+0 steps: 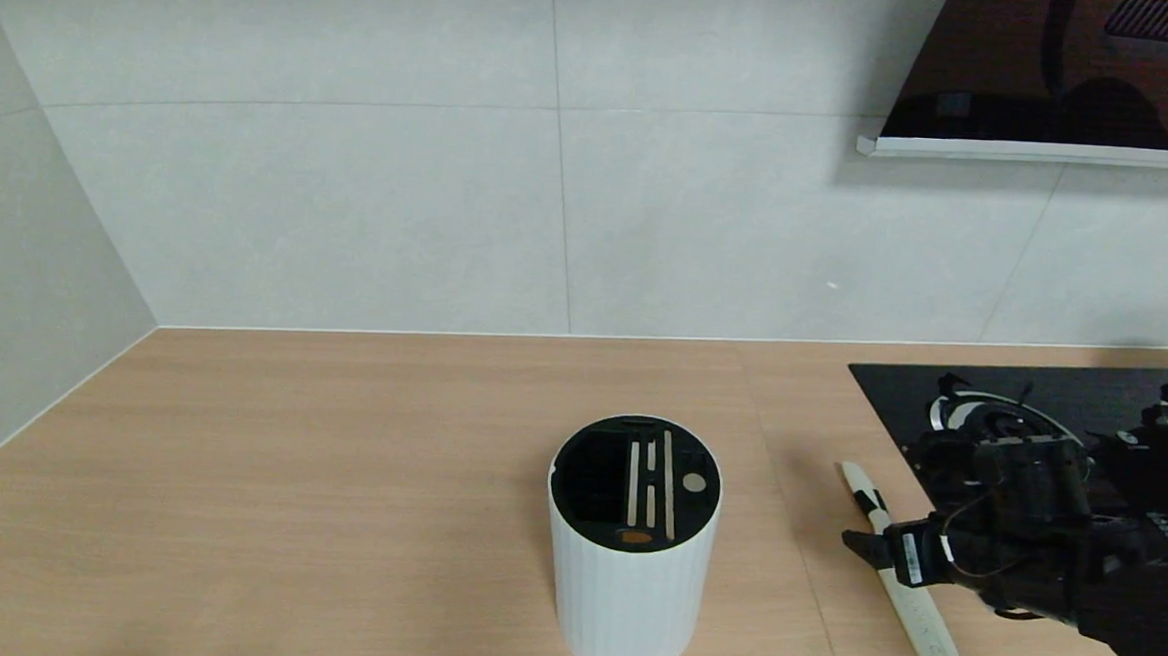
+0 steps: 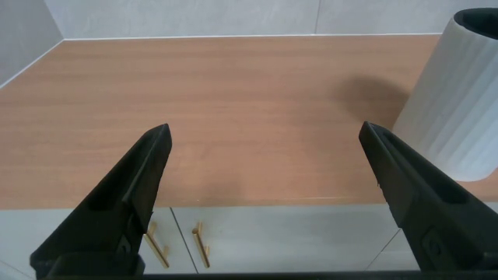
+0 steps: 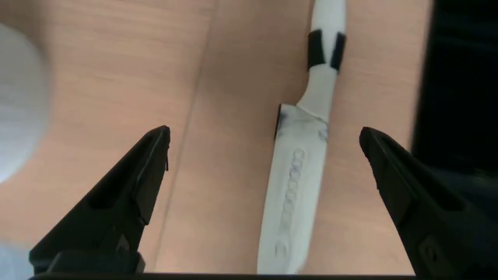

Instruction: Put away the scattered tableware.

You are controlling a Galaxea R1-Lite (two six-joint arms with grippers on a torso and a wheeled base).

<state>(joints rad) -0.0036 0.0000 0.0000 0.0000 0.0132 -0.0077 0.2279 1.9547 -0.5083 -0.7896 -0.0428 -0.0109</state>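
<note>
A white knife (image 1: pixel 919 616) with a black band on its handle lies flat on the wooden counter (image 1: pixel 336 475), to the right of a white ribbed holder (image 1: pixel 631 580) with a black slotted top. My right gripper (image 1: pixel 877 553) hovers just above the knife, open. In the right wrist view the knife (image 3: pixel 297 179) lies between the spread fingers of that gripper (image 3: pixel 263 138), untouched, and the holder (image 3: pixel 15 101) sits off to one side. My left gripper (image 2: pixel 263 131) is open and holds nothing, out over the counter's front edge, with the holder (image 2: pixel 455 93) off to its side.
A black cooktop (image 1: pixel 900 395) lies right of the knife, partly behind my right arm. A dark range hood (image 1: pixel 1057 83) hangs on the tiled wall above it. Cabinet handles (image 2: pixel 198 241) show below the counter's front edge. Bare counter stretches left of the holder.
</note>
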